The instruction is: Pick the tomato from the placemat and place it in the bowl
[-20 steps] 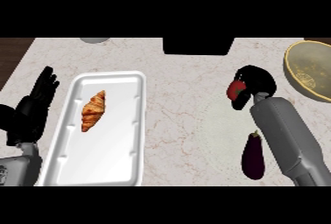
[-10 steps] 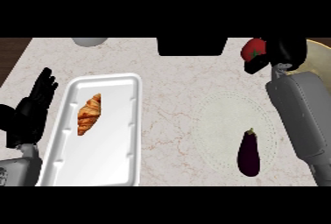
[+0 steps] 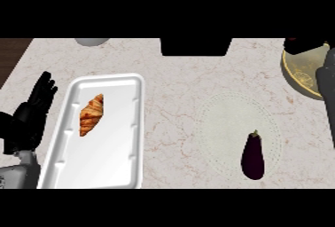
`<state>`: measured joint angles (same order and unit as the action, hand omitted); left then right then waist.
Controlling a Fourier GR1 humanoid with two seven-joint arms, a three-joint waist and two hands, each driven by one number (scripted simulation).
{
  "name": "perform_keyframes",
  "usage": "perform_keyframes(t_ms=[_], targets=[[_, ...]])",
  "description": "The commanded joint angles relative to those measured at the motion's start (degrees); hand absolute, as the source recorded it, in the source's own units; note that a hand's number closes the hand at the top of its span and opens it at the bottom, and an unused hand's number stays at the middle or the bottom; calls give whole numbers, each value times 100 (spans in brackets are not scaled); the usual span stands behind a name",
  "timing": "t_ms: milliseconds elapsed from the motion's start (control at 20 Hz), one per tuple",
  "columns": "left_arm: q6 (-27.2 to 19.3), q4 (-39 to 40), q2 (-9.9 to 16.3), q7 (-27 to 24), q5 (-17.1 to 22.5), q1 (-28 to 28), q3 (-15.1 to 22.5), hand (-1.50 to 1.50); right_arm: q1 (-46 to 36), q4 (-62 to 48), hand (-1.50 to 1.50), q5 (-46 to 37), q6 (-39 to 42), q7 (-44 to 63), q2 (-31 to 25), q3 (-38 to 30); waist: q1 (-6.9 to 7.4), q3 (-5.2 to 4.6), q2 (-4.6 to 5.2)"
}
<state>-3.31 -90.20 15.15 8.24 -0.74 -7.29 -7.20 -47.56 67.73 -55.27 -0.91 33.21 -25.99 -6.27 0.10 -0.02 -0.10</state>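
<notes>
My right hand (image 3: 306, 45) shows as a dark curled shape at the top right, over the far rim of the yellow bowl (image 3: 300, 76). Its grey forearm (image 3: 327, 80) crosses the bowl's right side. The tomato is hidden inside that hand, and no tomato lies in the part of the bowl that shows. The pale round placemat (image 3: 222, 116) sits right of centre on the counter. It holds only a dark purple eggplant (image 3: 253, 155). My left hand (image 3: 29, 116) rests open at the left edge, fingers up.
A long white tray (image 3: 111, 146) lies at the left with a croissant (image 3: 91, 114) on it. A black block (image 3: 195, 46) stands at the back centre and a grey round thing (image 3: 91, 41) at the back left. The counter's left edge borders dark wood.
My right hand rose from the placemat with the tomato and moved back and right, to above the bowl. The eggplant, tray and left hand stayed put.
</notes>
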Motion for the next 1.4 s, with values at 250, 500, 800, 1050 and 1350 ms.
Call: perform_keyframes(t_ms=[250,500,800,1050,1350], targets=[[172,201,72,47,60,-367,-105,0,-230,-1742,150,696,-606,-1529,-627,-1007,70,5,45],[46,465,-92,-63,-53,-455,-50,0,-226,-2999,150,967,-1075,-2763,-1034,-1444,96,8,69],[38,66,-163,-100,-112,-216,60,0,-618,-4487,150,941,-1686,-3597,-1361,-1751,291,19,123],[97,282,-198,-92,-127,-498,152,0,-512,-5255,150,343,-1120,-2730,-1785,-1371,358,15,196],[168,473,-41,-284,-4,-469,-127,0,-332,-5747,-150,848,-757,-3527,-1793,-1827,341,33,186]])
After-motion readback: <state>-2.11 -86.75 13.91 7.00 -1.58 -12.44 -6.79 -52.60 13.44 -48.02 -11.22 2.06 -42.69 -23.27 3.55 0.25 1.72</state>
